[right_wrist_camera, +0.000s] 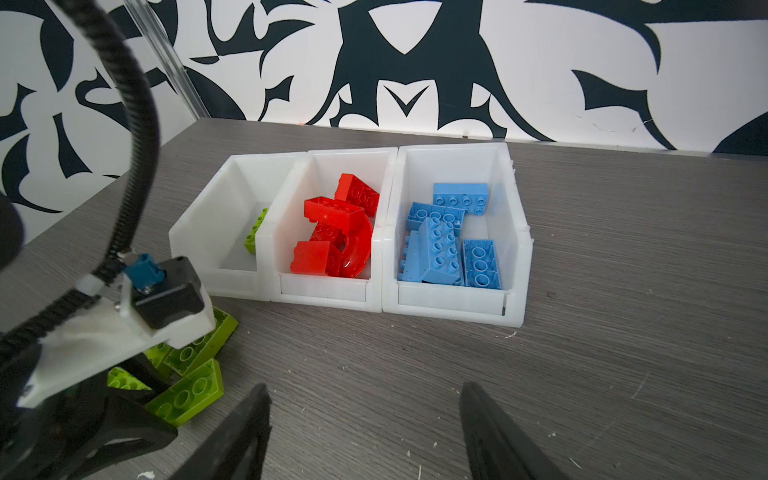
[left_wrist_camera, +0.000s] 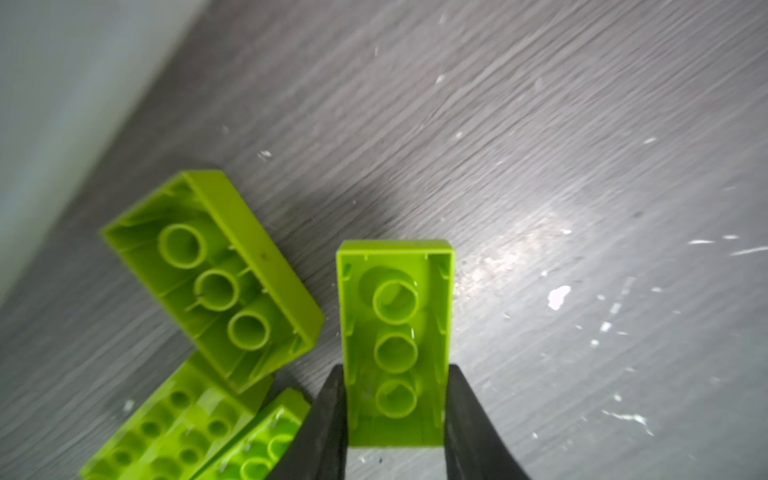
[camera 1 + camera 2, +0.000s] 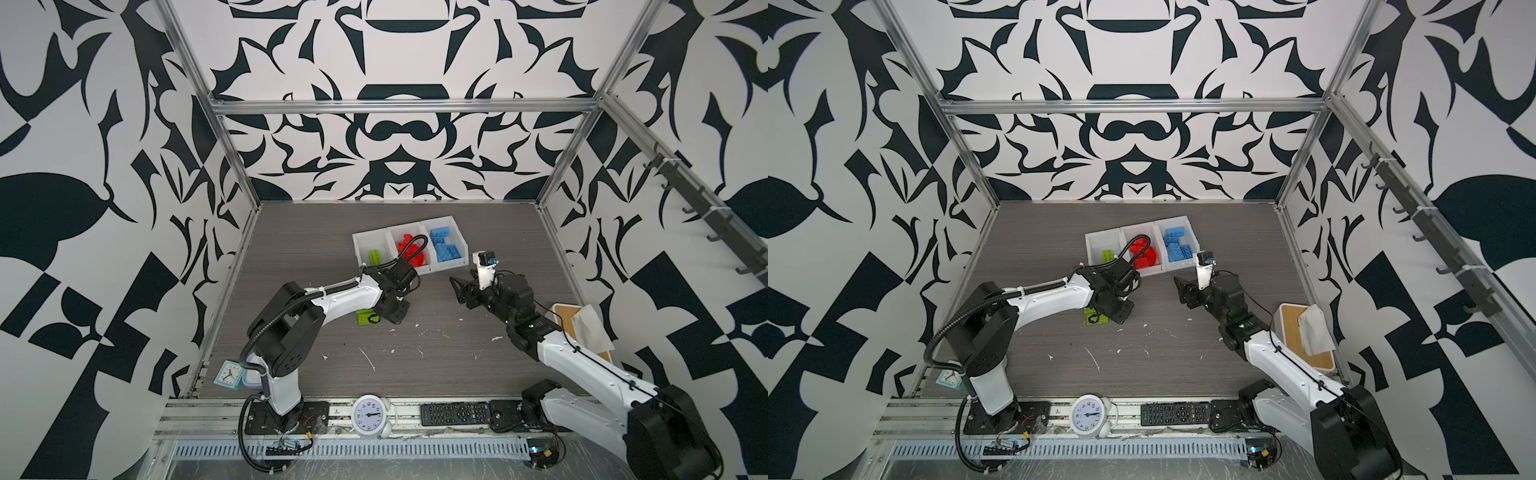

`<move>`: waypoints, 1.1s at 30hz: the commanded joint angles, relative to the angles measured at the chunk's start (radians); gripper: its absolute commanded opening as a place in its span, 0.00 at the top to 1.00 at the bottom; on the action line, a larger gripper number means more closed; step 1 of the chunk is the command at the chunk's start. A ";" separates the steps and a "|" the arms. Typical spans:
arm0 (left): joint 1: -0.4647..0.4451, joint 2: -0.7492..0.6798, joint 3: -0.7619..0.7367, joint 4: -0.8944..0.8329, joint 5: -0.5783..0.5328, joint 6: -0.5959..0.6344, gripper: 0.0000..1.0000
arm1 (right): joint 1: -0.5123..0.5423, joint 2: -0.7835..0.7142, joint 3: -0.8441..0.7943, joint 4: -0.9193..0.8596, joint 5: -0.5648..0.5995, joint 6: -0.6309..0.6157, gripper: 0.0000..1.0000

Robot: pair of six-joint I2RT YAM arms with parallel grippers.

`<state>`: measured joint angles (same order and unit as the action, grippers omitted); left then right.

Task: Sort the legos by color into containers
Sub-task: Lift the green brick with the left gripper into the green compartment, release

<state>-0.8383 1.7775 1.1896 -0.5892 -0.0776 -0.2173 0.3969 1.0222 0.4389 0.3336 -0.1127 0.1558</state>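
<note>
**Item, my left claw** (image 2: pixel 395 374): closed across the short width of one green brick (image 2: pixel 395 324), a jaw against each long side; the brick lies hollow side up, its long axis running straight out ahead of the claw; it is low over the counter (image 2: pixel 540 124), and whether it has left the surface I cannot tell.

**Item, loose green bricks** (image 2: pixel 216 274): a small heap just left of that claw in a top view (image 3: pixel 365 318); one lies underside up, others studs up; the wrist view shows a gap between them and the held brick.

**Item, containers** (image 3: pixel 451 266): three white bins joined in a row toward the far side of the counter; the left container (image 1: pixel 226 282) holds a single green piece (image 1: pixel 255 230); the middle container (image 1: pixel 324 293) holds red bricks (image 1: pixel 332 212); the right container (image 1: pixel 453 299) holds blue bricks (image 1: pixel 436 249).

**Item, the bearing that counts**: the left container lies far of my left claw and slightly left, near but apart; my left arm is the nearer one; I judge the move to be a lift, a short carry toward the far side, then a drop.

**Item, my right claw** (image 1: pixel 365 388): jaws wide and empty; it hovers above bare counter on the near side of the right container.
</note>
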 commanded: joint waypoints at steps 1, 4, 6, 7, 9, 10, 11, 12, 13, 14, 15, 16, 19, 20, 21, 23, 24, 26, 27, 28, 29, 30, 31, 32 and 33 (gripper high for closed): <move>-0.004 -0.057 0.005 -0.052 0.001 -0.016 0.77 | 0.002 -0.004 0.040 0.035 -0.007 0.007 0.26; -0.003 -0.075 0.030 -0.075 -0.014 -0.013 0.79 | 0.003 -0.004 0.039 0.034 -0.008 0.007 0.26; 0.000 -0.082 0.051 -0.086 -0.043 -0.002 0.80 | 0.002 -0.005 0.038 0.034 -0.008 0.006 0.26; 0.004 -0.084 0.061 -0.093 -0.058 0.006 0.80 | 0.002 -0.005 0.040 0.034 -0.008 0.007 0.26; 0.024 -0.081 0.091 -0.096 -0.095 0.024 0.80 | 0.002 -0.005 0.040 0.034 -0.010 0.008 0.26; 0.036 -0.077 0.105 -0.094 -0.106 0.031 0.80 | 0.002 -0.006 0.040 0.035 -0.010 0.008 0.26; 0.054 -0.073 0.122 -0.095 -0.111 0.039 0.80 | 0.002 -0.007 0.040 0.034 -0.011 0.008 0.26; 0.075 -0.066 0.140 -0.092 -0.115 0.046 0.80 | 0.003 -0.009 0.039 0.033 -0.010 0.008 0.26; 0.092 -0.062 0.153 -0.085 -0.116 0.053 0.80 | 0.002 -0.010 0.038 0.033 -0.009 0.008 0.26; 0.111 -0.056 0.168 -0.081 -0.115 0.061 0.80 | 0.002 -0.014 0.038 0.031 -0.008 0.008 0.26; 0.130 -0.051 0.182 -0.070 -0.116 0.072 0.80 | 0.002 -0.016 0.038 0.030 -0.007 0.008 0.26; 0.146 -0.045 0.195 -0.064 -0.115 0.085 0.80 | 0.002 -0.017 0.038 0.029 -0.006 0.007 0.26; 0.198 -0.016 0.247 -0.036 -0.095 0.118 0.80 | 0.002 -0.020 0.038 0.029 -0.007 0.006 0.26; 0.218 -0.001 0.265 -0.028 -0.086 0.128 0.79 | 0.002 -0.020 0.038 0.029 -0.007 0.008 0.26; 0.236 0.017 0.291 -0.032 -0.075 0.133 0.79 | 0.002 -0.022 0.038 0.027 -0.008 0.008 0.26; 0.264 0.054 0.332 -0.027 -0.068 0.148 0.79 | 0.002 -0.026 0.039 0.026 -0.008 0.008 0.26; 0.275 0.076 0.355 -0.027 -0.068 0.157 0.79 | 0.002 -0.028 0.038 0.025 -0.006 0.008 0.26; 0.299 0.119 0.396 -0.028 -0.077 0.165 0.78 | 0.002 -0.031 0.038 0.025 -0.005 0.007 0.26; 0.311 0.143 0.420 -0.035 -0.068 0.164 0.78 | 0.002 -0.031 0.038 0.025 -0.005 0.006 0.26; 0.321 0.163 0.439 -0.038 -0.056 0.165 0.78 | 0.002 -0.031 0.038 0.025 -0.007 0.009 0.26; 0.328 0.184 0.457 -0.039 -0.044 0.164 0.78 | 0.002 -0.031 0.038 0.024 -0.007 0.007 0.26; 0.332 0.203 0.472 -0.040 -0.041 0.164 0.78 | 0.003 -0.032 0.038 0.023 -0.007 0.008 0.26; 0.333 0.219 0.484 -0.040 -0.037 0.166 0.78 | 0.002 -0.033 0.038 0.023 -0.007 0.007 0.26; 0.335 0.235 0.497 -0.044 -0.037 0.167 0.78 | 0.003 -0.033 0.039 0.024 -0.005 0.008 0.26; 0.334 0.250 0.509 -0.050 -0.037 0.168 0.78 | 0.002 -0.034 0.038 0.024 -0.005 0.007 0.26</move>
<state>-0.5068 1.9945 1.6588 -0.6102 -0.1413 -0.0658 0.3969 1.0088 0.4397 0.3328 -0.1127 0.1555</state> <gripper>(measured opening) 0.353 0.741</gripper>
